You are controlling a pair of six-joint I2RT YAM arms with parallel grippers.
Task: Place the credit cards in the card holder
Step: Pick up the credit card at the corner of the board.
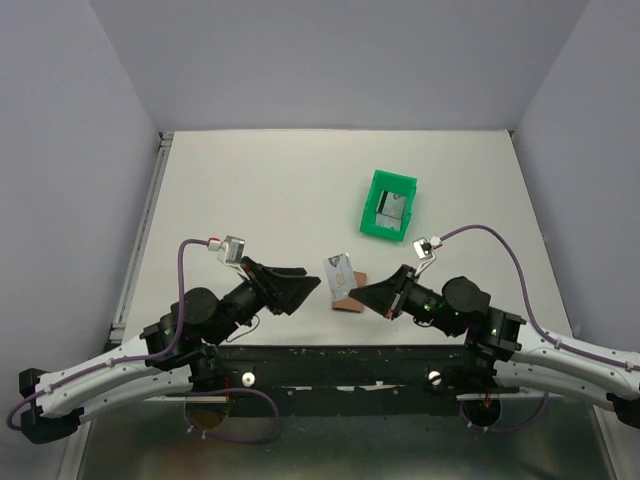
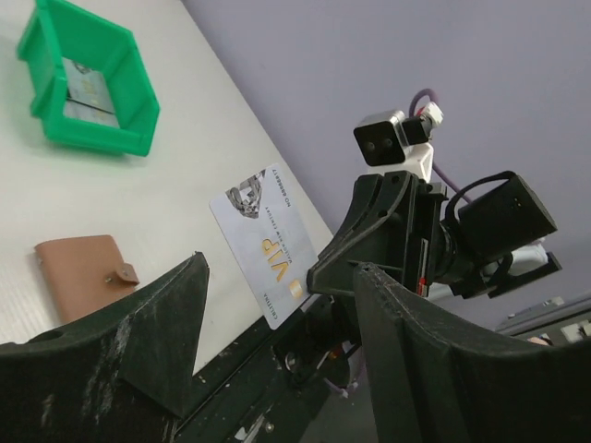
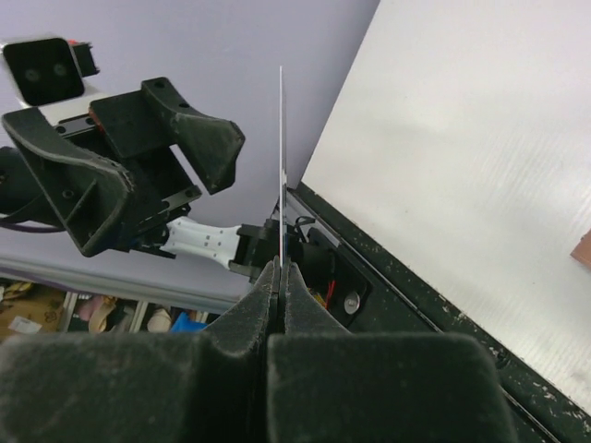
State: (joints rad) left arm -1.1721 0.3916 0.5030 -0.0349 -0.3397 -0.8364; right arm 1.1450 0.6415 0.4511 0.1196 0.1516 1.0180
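Mid-handover over the table [image 1: 250, 190]: the right gripper [image 1: 356, 293] is clamped on the edge of a card [image 1: 340, 271], holding it in the air near the tan holder [image 1: 349, 303], which lies closed with its tab fastened. The left gripper [image 1: 308, 280] faces the card with jaws spread wide and empty, near it but not touching. A second card [image 1: 392, 208] sits in the green bin [image 1: 385, 232]. Judging by this, no card is in the holder yet and the job is barely begun
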